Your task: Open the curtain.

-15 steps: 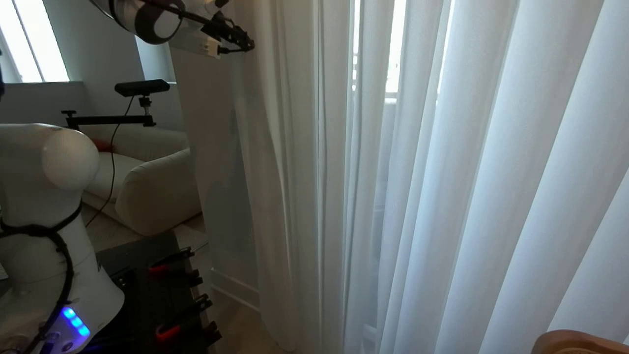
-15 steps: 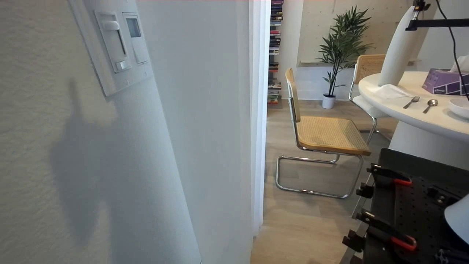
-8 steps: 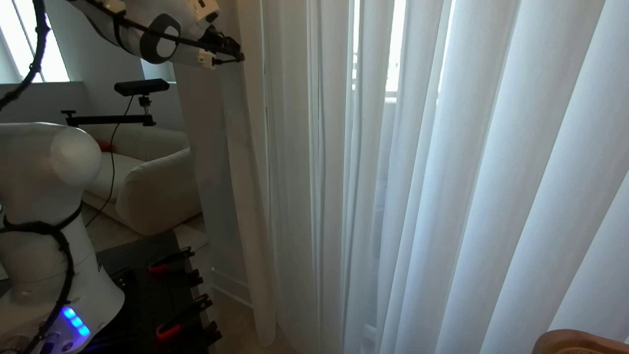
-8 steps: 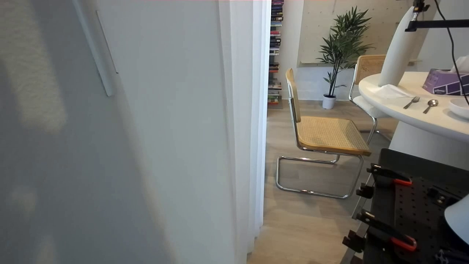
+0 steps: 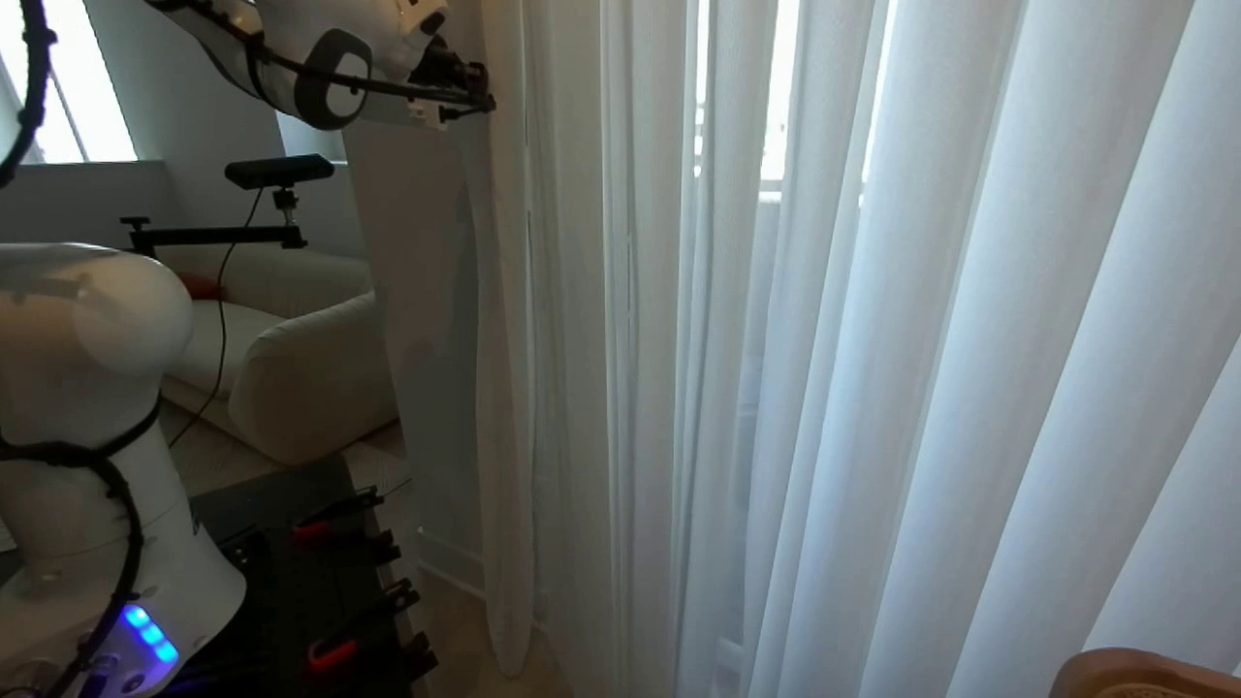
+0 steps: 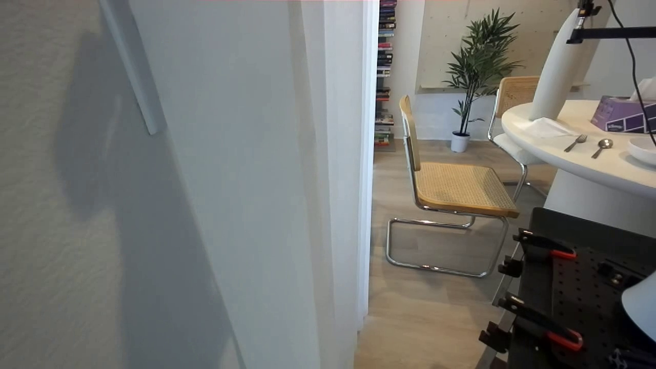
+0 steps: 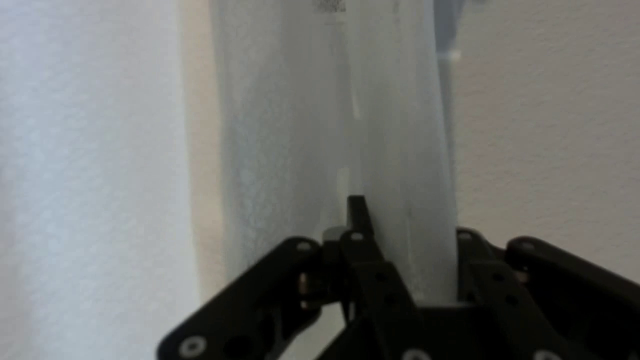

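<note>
The curtain (image 5: 863, 349) is hanging in long white vertical folds beyond the clamp-lined edge of the black worktop (image 5: 271, 591), apart from that edge, with floor (image 5: 456, 620) showing between them and bright strips of window (image 5: 779, 107) glowing through gaps in the cloth. The white arm (image 5: 107, 388) is standing on the worktop, and in an exterior view its end is hanging right at the curtain's border, appearing higher than the worktop's far corner. The gripper (image 7: 412, 220) is holding its dark fingers (image 7: 358, 214) apart, and in the wrist view a narrow strip of the curtain is running down between them, its rim lying along the inner side of the finger on the right; whether the cloth is touching either finger is not showing clearly. Red-handled clamps (image 6: 541, 322) are sitting along that same worktop edge in both exterior views. A pale sofa (image 5: 310, 378) is standing past the worktop's far edge in an exterior view. In an exterior view a cane chair (image 6: 456, 184) is standing near the worktop's far corner, and a round white table (image 6: 610, 168) is standing beyond the far edge, bearing a purple tissue box (image 6: 617, 114), a fork (image 6: 576, 142) and a spoon (image 6: 605, 144).
</note>
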Available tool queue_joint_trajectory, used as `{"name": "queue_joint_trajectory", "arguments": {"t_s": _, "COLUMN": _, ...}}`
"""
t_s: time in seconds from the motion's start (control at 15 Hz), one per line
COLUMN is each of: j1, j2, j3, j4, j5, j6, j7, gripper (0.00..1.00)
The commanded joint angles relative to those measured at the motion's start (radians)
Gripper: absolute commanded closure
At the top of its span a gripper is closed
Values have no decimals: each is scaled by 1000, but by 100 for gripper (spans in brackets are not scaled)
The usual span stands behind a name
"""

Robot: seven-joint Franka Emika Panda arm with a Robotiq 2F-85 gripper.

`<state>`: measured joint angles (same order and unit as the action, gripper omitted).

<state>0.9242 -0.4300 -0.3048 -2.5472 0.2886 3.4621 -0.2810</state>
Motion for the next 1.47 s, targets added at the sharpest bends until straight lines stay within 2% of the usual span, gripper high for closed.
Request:
{"name": "queue_joint_trajectory", "arguments": {"t_s": 0.0, "j1": -128, "j2": 11, "j3": 64, "j4": 47, "j5": 24, "j6": 0, "j7": -10, "gripper": 99}}
{"name": "queue_joint_trajectory", "arguments": {"t_s": 0.07, "j1": -156, "j2": 12, "j3": 71, "j4": 51, "j5": 22, "j6": -2, "j7": -14, "gripper": 100}}
{"name": "queue_joint_trajectory", "arguments": {"t_s": 0.13, "j1": -187, "j2": 15, "j3": 82, "j4": 51, "j5": 23, "j6": -6, "j7": -18, "gripper": 96}}
{"name": "queue_joint_trajectory", "arguments": {"t_s": 0.2, "j1": -210, "j2": 18, "j3": 89, "j4": 53, "j5": 23, "j6": -7, "j7": -15, "gripper": 96}}
{"name": "queue_joint_trajectory", "arguments": {"t_s": 0.8, "j1": -497, "j2": 30, "j3": 251, "j4": 38, "j5": 40, "j6": -23, "j7": -38, "gripper": 96}}
{"name": "queue_joint_trajectory", "arguments": {"t_s": 0.87, "j1": -604, "j2": 27, "j3": 297, "j4": 31, "j5": -98, "j6": -51, "j7": 90, "gripper": 96}}
{"name": "queue_joint_trajectory", "arguments": {"t_s": 1.0, "j1": -695, "j2": 20, "j3": 318, "j4": 56, "j5": -158, "j6": -143, "j7": 110, "gripper": 96}}
{"name": "queue_joint_trajectory", "arguments": {"t_s": 1.07, "j1": -738, "j2": 9, "j3": 337, "j4": 75, "j5": -101, "j6": -210, "j7": 37, "gripper": 96}}
{"name": "queue_joint_trajectory", "arguments": {"t_s": 1.13, "j1": -794, "j2": 6, "j3": 352, "j4": 96, "j5": -123, "j6": -256, "j7": 46, "gripper": 96}}
{"name": "queue_joint_trajectory", "arguments": {"t_s": 1.2, "j1": -835, "j2": 0, "j3": 338, "j4": 115, "j5": -211, "j6": -308, "j7": 107, "gripper": 96}}
{"name": "queue_joint_trajectory", "arguments": {"t_s": 1.4, "j1": -892, "j2": -3, "j3": 306, "j4": 187, "j5": -280, "j6": -444, "j7": 116, "gripper": 96}}
